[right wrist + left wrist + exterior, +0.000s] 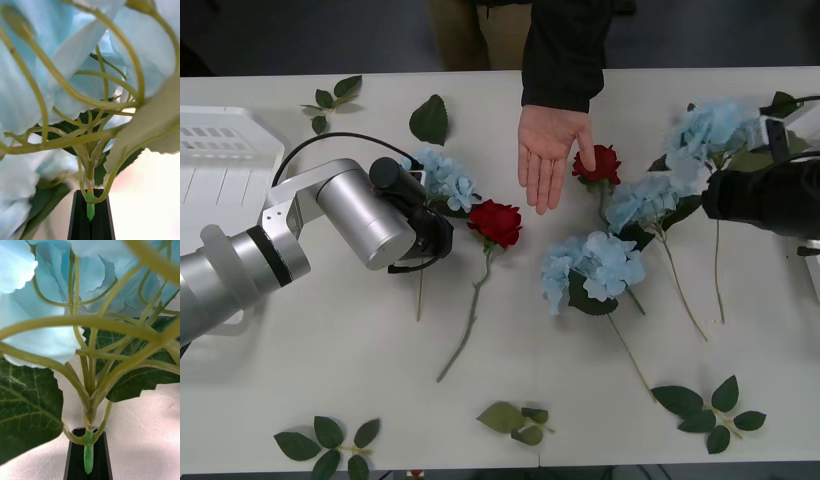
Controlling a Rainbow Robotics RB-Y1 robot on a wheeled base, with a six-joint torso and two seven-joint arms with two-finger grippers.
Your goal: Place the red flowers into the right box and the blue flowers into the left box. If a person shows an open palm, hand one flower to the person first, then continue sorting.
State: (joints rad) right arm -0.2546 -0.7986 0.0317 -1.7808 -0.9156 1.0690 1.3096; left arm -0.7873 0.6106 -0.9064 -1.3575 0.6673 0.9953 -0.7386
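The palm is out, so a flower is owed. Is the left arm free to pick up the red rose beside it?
Probably not: the left gripper is shut on a blue flower.

White bench. Lying on it: one red rose at centre, another upper centre-right; blue hydrangeas at centre-right and right. Loose leaf sprigs at lower left, lower centre, lower right, upper left. White bin at left edge.
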